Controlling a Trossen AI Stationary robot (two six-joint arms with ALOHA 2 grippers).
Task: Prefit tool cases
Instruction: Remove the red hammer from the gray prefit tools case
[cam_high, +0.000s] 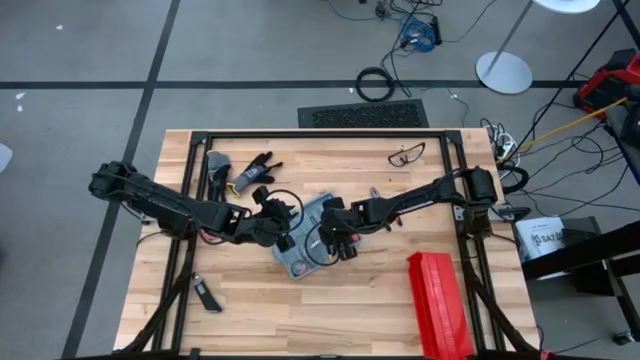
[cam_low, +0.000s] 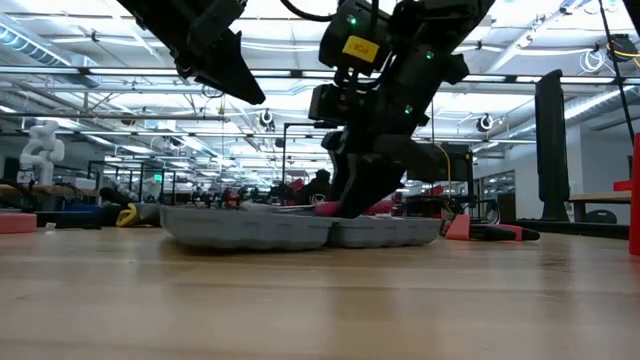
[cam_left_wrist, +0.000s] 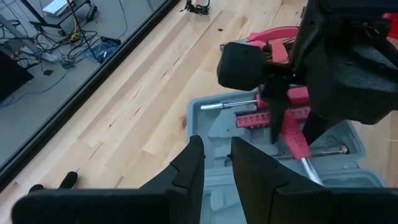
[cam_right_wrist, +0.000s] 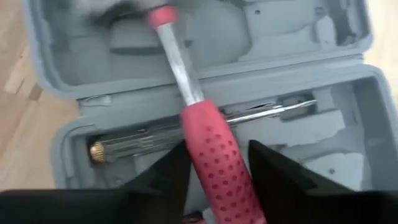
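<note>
Blue-grey plastic: the tool case (cam_high: 305, 245) is made of it, flat, with rounded corners, and is laid open near the middle of the wooden table (cam_high: 240, 310).
Case inside: grey moulded slots are seen in both halves (cam_right_wrist: 205, 74); a clear-handled screwdriver (cam_right_wrist: 186, 134) is laid in one long slot.
Right gripper (cam_right_wrist: 214, 163): its fingers are spread on both sides of a red dotted handle (cam_right_wrist: 217, 162) with a metal shaft, tilted over the case; contact cannot be told.
Left gripper (cam_left_wrist: 214, 163): it is held over the case edge, fingers slightly apart, nothing between them.
Table front: a long red ribbed box (cam_high: 440, 300) is set well apart.
</note>
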